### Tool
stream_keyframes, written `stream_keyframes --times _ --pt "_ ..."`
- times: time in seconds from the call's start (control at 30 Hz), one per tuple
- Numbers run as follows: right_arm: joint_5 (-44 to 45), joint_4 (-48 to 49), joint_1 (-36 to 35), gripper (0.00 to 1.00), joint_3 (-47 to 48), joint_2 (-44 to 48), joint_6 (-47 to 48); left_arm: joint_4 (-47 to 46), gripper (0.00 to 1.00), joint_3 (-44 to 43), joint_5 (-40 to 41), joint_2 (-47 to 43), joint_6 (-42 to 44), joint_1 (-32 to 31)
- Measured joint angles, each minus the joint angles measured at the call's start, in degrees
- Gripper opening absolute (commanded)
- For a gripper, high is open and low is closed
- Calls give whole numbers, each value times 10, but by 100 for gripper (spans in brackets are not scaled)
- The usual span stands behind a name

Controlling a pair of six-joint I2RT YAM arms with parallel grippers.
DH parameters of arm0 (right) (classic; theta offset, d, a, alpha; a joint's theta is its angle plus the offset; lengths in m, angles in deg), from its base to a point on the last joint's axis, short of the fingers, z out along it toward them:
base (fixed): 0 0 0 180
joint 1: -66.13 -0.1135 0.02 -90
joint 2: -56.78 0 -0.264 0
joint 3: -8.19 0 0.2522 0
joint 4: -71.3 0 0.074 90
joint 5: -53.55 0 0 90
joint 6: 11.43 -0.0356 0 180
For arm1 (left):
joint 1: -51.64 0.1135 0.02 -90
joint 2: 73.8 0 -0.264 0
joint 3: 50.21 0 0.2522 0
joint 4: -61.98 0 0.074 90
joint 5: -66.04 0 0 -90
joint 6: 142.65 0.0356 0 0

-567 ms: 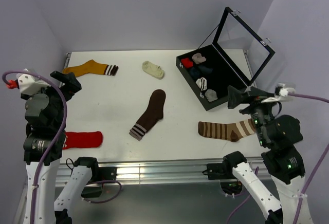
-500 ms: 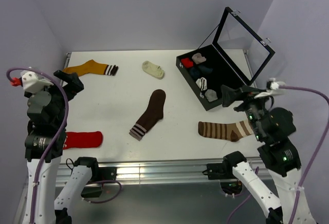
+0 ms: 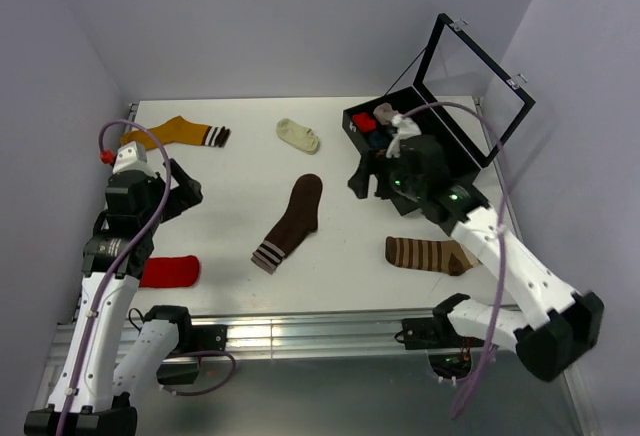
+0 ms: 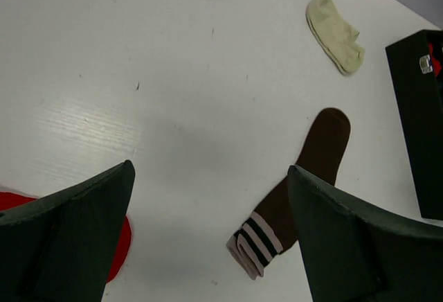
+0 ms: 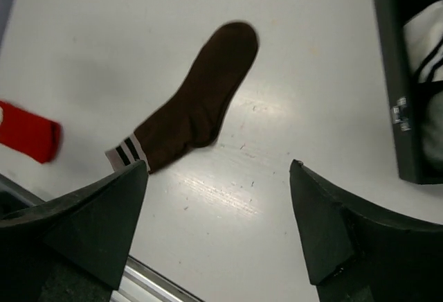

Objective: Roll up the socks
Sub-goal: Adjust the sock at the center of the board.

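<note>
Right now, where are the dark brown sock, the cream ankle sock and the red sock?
dark brown sock (image 3: 292,218), top external view, on its middle.
cream ankle sock (image 3: 298,135), top external view, on its middle.
red sock (image 3: 172,271), top external view, on its visible end.

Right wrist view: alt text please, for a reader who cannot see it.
A dark brown sock with a pale-striped cuff lies flat and diagonal on a white table, toe toward the upper right, framed by the open, empty right gripper. A red sock pokes in at the left edge; a black box runs down the right edge.
</note>
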State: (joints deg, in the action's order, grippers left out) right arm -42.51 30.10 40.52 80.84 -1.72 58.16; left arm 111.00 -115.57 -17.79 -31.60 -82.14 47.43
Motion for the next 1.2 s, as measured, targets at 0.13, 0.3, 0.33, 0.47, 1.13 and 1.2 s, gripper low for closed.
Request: stream_keyframes --times 0.13,0.3,0.33,0.47,1.13,1.2 --pt "11 26 -73 80 1 -106 -4 5 97 28 -30 -5 -11 0" --pt "31 49 -143 70 34 -266 11 -8 97 60 -87 -25 -27 -1" --pt "32 53 -151 67 44 -294 17 -12 97 66 -97 -28 -29 -1" --pt "31 74 -172 61 83 -400 45 -14 95 81 -122 -35 -32 -2" --pt "37 -8 -136 57 398 -684 241 -86 95 91 -158 16 -79 -2" --pt "43 -10 -127 59 405 -684 246 -89 96 91 -154 23 -79 -2"
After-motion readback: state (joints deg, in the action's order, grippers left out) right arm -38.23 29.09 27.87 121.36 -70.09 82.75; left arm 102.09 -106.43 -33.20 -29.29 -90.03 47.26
